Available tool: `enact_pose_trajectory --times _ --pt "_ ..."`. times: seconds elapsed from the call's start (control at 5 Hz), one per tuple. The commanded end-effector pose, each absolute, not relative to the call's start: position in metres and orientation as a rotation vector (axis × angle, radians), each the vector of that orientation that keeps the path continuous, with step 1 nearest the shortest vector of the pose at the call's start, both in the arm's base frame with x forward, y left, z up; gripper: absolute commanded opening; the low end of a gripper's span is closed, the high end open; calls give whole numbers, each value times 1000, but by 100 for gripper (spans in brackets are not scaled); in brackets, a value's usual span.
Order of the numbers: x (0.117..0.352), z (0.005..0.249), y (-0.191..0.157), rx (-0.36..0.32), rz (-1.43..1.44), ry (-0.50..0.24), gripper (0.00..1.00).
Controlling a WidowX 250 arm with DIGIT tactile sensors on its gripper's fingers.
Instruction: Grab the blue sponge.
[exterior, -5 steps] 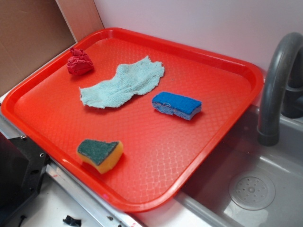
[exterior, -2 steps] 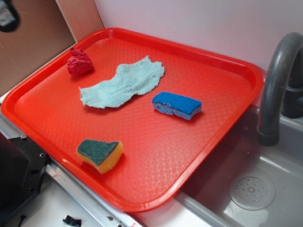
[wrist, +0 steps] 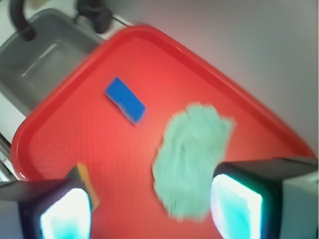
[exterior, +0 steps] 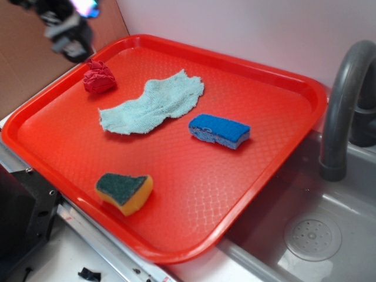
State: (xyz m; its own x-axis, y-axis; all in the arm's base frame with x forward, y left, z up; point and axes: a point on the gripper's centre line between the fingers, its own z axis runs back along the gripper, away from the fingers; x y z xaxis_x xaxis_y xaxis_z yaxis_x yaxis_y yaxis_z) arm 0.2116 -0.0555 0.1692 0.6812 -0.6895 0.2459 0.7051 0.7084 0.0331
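On the worktop beside a grey sink [exterior: 329, 235], a big red tray [exterior: 282, 170] fills most of the exterior view; the wrist view also shows the tray [wrist: 75, 124] and the sink [wrist: 45, 55] past its far edge. A dark curved faucet [exterior: 341, 106] rises at the sink's rear corner. Next in size, a pale teal cloth [exterior: 154, 103] lies spread and rumpled across the tray's rear middle; from the wrist camera the cloth [wrist: 192, 157] sits right under the lens, blurred.

At the top left of the exterior view, above the tray's rear left corner, the hand [exterior: 69, 28] is a blurred dark shape high off the tray, touching nothing. In the wrist view its two fingers [wrist: 65, 214] show at the bottom corners, spread wide apart with nothing between them.

Right of the cloth and apart from it, near the tray's middle, the blue sponge [exterior: 219, 130] lies flat, bright face up. Its long axis runs left to right in the exterior view, dipping slightly toward the sink side. From the wrist the blue sponge [wrist: 125, 99] lies diagonal, well ahead of the fingers.

A yellow sponge [exterior: 124, 192] with a dark green top sits near the tray's front edge. A crumpled red rag [exterior: 98, 77] rests at the rear left, just below the hand.
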Motion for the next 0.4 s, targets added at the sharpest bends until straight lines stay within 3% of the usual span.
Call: enact_pose_trajectory --times 0.0,0.2 --pt "240 147 -86 -108 -1041 -298 100" --pt "245 128 -95 -108 -1071 -285 100"
